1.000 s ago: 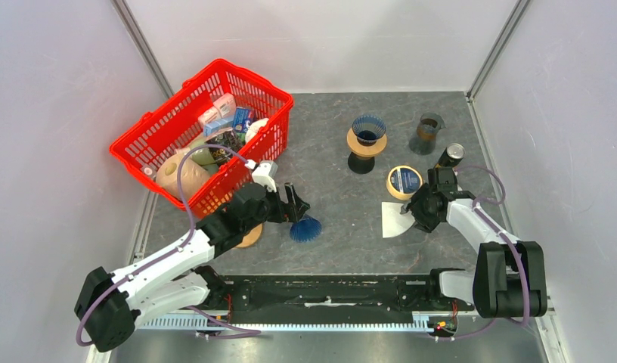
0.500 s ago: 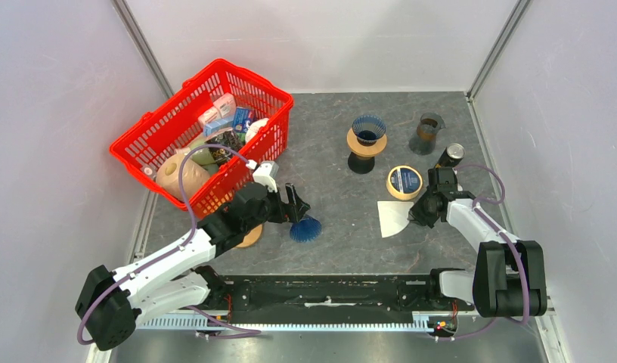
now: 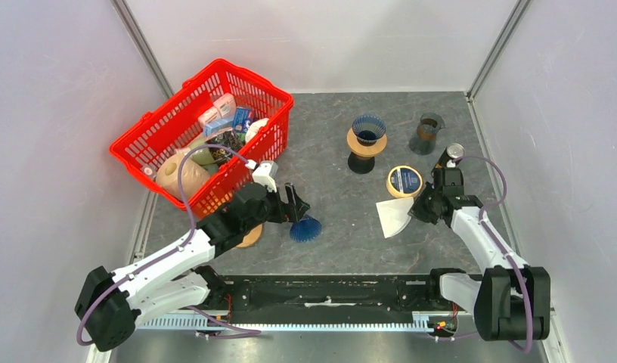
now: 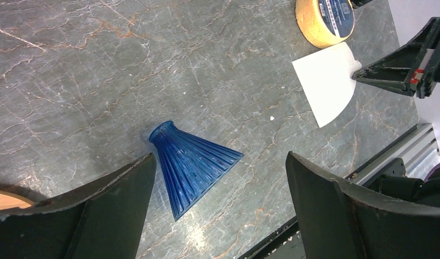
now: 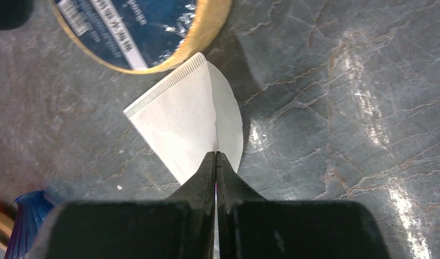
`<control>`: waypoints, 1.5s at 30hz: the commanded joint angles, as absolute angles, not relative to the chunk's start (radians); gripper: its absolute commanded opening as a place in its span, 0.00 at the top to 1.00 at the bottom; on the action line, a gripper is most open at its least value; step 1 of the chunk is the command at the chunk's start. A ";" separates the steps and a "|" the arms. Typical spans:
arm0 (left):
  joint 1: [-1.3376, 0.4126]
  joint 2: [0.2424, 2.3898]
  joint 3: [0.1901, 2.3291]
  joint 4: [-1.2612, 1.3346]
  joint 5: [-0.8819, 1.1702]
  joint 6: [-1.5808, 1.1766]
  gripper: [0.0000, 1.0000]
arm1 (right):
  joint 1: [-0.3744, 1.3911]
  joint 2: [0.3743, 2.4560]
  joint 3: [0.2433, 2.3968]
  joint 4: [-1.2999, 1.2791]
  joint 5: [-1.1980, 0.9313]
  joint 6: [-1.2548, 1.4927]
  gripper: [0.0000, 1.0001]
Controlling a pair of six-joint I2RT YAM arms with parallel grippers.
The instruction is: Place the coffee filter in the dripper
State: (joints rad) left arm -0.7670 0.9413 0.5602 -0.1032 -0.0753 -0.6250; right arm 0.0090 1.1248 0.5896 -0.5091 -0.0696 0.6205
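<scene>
The coffee filter (image 3: 394,217), a white folded paper fan, lies right of centre on the table. My right gripper (image 3: 417,210) is shut on its rounded edge, seen close up in the right wrist view, where the gripper (image 5: 215,154) pinches the filter (image 5: 180,116). The filter's gripped edge looks slightly raised. The dripper (image 3: 305,228), a blue ribbed cone, lies on its side near the front middle. My left gripper (image 4: 220,159) hangs open just above the dripper (image 4: 193,164), one finger to each side, touching nothing. The left wrist view also catches the filter (image 4: 327,81).
A red basket (image 3: 203,136) of groceries stands at the back left. A second blue cone on a wooden stand (image 3: 367,140), a glass cup (image 3: 428,132), a dark can (image 3: 451,155) and a tape roll (image 3: 404,181) sit behind the filter. A wooden ring (image 3: 250,236) lies under the left arm.
My right gripper has closed on the filter's edge and risen slightly, tilting the filter with it. The left arm and the dripper have not moved.
</scene>
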 commanded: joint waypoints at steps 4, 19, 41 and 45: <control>-0.764 0.949 0.576 -0.048 -0.044 -0.624 0.03 | 0.006 1.026 0.623 -0.477 -0.236 0.528 1.00; -0.759 1.165 0.700 0.121 0.186 -0.584 0.01 | 0.009 0.921 0.597 -0.327 -0.565 0.473 1.00; -0.818 1.903 1.100 0.094 0.465 -0.643 0.54 | 0.065 1.328 0.607 -0.257 -0.342 0.520 0.41; -0.837 1.949 1.110 0.094 0.456 -0.647 0.65 | 0.081 1.358 0.612 -0.222 -0.382 0.537 0.42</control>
State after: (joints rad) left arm -0.8162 1.9144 1.0622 0.1074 0.4709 -0.6727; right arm 0.0662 1.3373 0.5896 -0.2913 -0.3611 0.5243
